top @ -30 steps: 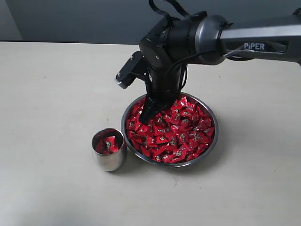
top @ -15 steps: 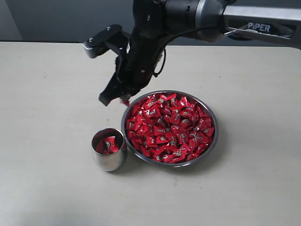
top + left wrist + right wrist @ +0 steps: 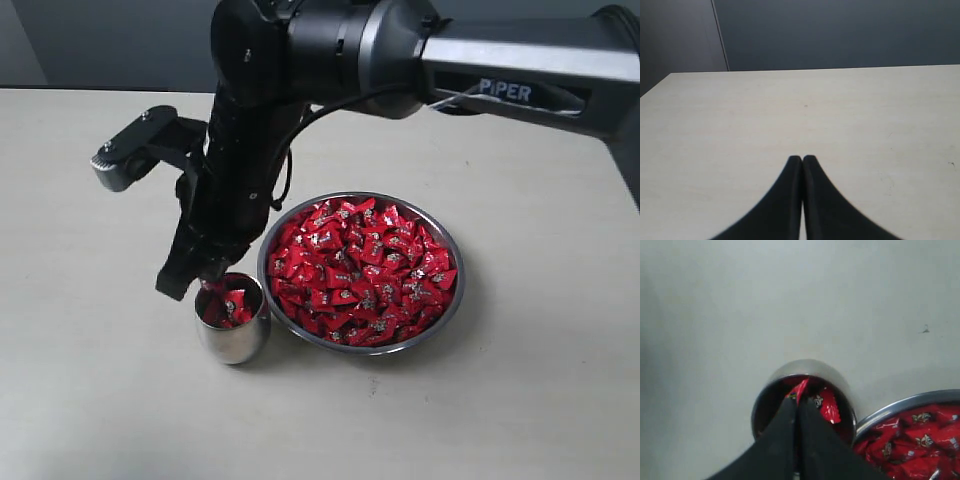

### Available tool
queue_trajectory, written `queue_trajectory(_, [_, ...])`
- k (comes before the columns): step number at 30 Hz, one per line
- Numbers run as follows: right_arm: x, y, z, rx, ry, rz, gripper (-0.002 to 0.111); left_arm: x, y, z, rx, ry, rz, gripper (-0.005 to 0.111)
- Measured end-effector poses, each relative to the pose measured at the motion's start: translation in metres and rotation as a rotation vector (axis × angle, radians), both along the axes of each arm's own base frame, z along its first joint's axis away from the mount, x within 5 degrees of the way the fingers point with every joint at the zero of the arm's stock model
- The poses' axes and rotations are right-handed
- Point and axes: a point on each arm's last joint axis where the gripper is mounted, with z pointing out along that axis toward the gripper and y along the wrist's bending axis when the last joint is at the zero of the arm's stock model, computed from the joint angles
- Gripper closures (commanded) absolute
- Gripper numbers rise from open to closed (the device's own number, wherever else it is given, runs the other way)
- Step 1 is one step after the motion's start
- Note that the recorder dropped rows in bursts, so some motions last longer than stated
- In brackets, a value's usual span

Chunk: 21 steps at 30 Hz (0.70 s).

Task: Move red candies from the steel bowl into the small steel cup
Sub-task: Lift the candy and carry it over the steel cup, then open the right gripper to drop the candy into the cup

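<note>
Right gripper (image 3: pixel 195 282) has travelled from the steel bowl to the small steel cup. A second ago its tips were pushed down among the candies at the left side of the bowl. Half a second ago they hung above the bowl's left rim with a scrap of red at the tip. Now they sit just over the cup's mouth.

Its fingers are pressed nearly together. In the right wrist view the right gripper (image 3: pixel 797 402) pinches one red candy (image 3: pixel 801 388) by its wrapper, and the candy hangs just inside the cup's opening.

The small steel cup (image 3: pixel 232 340) stands upright on the pale table (image 3: pixel 80 380), just left of the bowl, and its rim (image 3: pixel 805 365) shows below the fingertips. A few red candies (image 3: pixel 225 308) lie inside it. The steel bowl (image 3: pixel 460 270) is heaped with red candies (image 3: pixel 365 270). Neither the cup nor the bowl has shifted.

The black arm slants up and to the right from the gripper and leaves the exterior view at the right edge.

Left gripper (image 3: pixel 802 159) has its fingers closed together with nothing between them, above bare table (image 3: pixel 740 125).
</note>
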Motion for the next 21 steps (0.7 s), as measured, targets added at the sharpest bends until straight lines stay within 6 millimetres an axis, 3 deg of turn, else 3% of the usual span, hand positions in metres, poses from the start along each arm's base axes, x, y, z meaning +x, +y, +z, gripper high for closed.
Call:
queue_trajectory(13, [0.0006, -0.0012, -0.0096, -0.072, -0.039, 0.019, 0.107, 0.0, 0.0, 0.0, 0.0, 0.0, 0.0, 0.106])
queue_trajectory(21, [0.0002, -0.002, -0.0098, -0.081, -0.034, 0.022, 0.075, 0.0, 0.0, 0.0, 0.0, 0.0, 0.0, 0.106])
